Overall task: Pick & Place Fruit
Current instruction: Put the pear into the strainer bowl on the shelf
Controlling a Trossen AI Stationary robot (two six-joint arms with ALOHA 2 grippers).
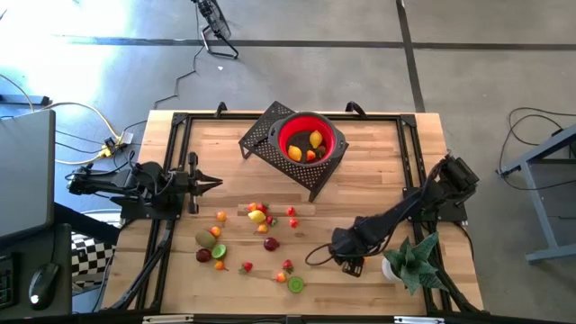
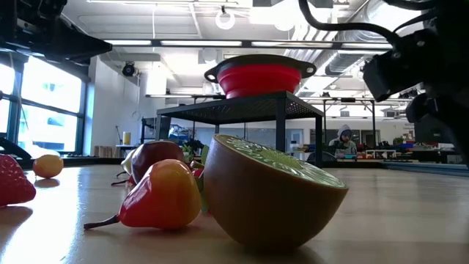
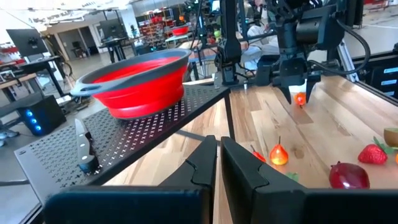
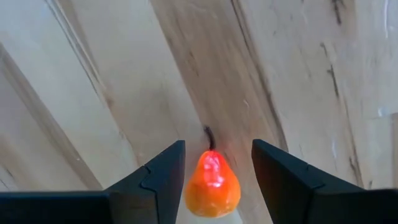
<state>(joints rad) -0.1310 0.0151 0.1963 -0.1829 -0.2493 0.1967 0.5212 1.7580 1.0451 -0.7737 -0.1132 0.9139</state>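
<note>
Orange pear (image 4: 212, 182) between right tool (image 4: 214, 171) fingers

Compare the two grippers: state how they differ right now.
The left gripper is shut with nothing between its fingers; the right gripper is part open around a small orange pear on the table. The left gripper waits at the table's left edge, pointing along the tabletop toward the red bowl; the right gripper points down at the wooden table. Both are dark two-finger grippers.
</note>
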